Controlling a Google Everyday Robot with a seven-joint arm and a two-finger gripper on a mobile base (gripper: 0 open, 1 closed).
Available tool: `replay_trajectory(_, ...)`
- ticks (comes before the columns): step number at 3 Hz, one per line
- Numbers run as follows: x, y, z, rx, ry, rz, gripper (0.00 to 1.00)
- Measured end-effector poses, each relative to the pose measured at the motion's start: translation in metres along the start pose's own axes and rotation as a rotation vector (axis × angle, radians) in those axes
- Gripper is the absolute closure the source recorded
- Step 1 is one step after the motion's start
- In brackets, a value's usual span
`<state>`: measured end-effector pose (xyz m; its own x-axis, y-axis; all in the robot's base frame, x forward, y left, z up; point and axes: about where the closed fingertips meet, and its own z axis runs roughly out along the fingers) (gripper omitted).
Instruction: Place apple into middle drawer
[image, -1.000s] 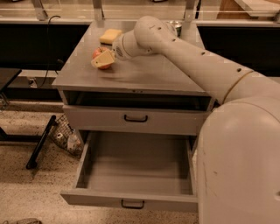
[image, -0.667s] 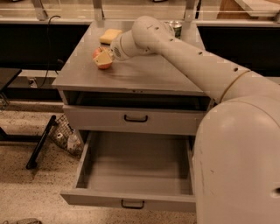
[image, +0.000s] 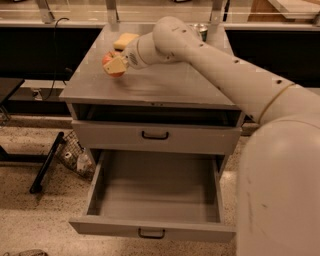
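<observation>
The apple, red with yellowish patches, is in my gripper on the left part of the grey cabinet top. My gripper is closing on the apple, its pale fingers wrapped across its front. My white arm reaches in from the lower right. The middle drawer, wide and deep with a small black handle, stands pulled out and empty below. The upper drawer above it is shut.
A yellow sponge lies at the back left of the cabinet top. A dark can stands at the back, behind my arm. A black stand leg and a wire basket sit on the floor to the left.
My gripper has been closing on the apple. The drawers have not moved.
</observation>
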<state>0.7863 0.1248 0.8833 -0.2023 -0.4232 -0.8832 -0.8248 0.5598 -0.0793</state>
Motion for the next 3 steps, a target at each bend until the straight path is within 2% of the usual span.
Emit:
replay_trajectory(1, 0.002, 0.012, -0.049, -0.029, -0.04, -0.018, 1.0)
replay_trajectory(2, 0.025, 0.025, -0.122, -0.081, -0.023, -0.061, 1.0)
replay_trajectory(3, 0.025, 0.025, -0.121, -0.082, -0.024, -0.061, 1.0)
